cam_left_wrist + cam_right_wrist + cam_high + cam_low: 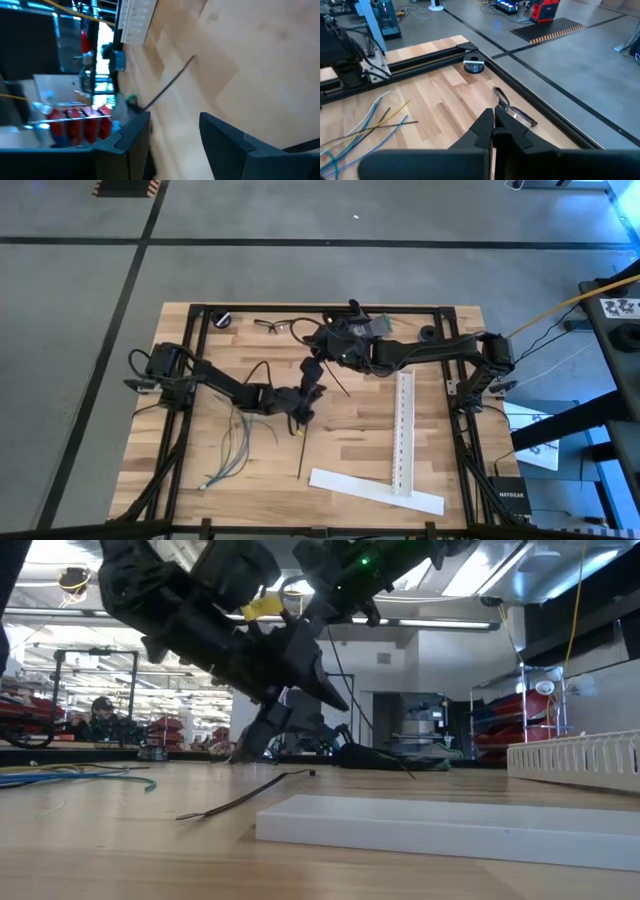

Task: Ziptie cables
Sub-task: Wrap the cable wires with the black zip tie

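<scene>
The left gripper (302, 412) hangs half-parted over the surface (350, 440), seemingly empty, above a black ziptie (300, 455); the right gripper (313, 367) is clenched; cables (232, 442) lie apart.

A wooden worktop (360, 442) edged by a black frame is seen in the middle of the high view. The cables (232, 448) are spread at its lower left, a black ziptie (301, 454) lies near the centre, and two white strips (403, 432) lie at the lower right. Safety glasses (276, 326) and a small round black object (222, 318) rest along the upper edge.
</scene>
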Robot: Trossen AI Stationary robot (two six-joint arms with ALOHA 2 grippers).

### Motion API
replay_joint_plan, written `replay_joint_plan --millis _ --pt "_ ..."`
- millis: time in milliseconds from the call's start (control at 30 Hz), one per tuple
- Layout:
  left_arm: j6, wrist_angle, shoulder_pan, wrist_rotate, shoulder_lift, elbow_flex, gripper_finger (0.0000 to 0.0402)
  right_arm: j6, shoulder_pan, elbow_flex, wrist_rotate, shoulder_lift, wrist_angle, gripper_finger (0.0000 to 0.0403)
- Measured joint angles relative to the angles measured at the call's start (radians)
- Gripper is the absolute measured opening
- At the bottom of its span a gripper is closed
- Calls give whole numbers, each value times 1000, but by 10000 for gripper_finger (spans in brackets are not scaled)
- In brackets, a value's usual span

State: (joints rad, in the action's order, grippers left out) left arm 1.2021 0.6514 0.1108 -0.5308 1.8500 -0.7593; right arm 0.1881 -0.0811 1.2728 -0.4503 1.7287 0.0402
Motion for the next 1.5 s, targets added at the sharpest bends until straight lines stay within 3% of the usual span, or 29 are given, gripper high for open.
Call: replay_joint_plan --millis 167,367,600,733,1000,1267,1500 --pt "90 33 -48 12 0 -9 155 20 0 8 -2 0 -16 0" --pt "143 40 -95 129 9 -10 155 72 -19 12 -12 0 -85 0" --pt "300 49 -127 136 26 -9 155 127 -40 12 58 0 -141 0" --pt "236 46 -95 79 20 -9 155 197 -51 12 129 0 -137 0" --pt "12 20 22 -50 20 17 155 312 -103 -22 112 4 -155 0" --pt "93 32 39 67 24 19 155 501 -193 -106 415 6 -64 0" --pt "138 41 -23 182 24 9 155 567 -208 -116 532 6 -34 0"
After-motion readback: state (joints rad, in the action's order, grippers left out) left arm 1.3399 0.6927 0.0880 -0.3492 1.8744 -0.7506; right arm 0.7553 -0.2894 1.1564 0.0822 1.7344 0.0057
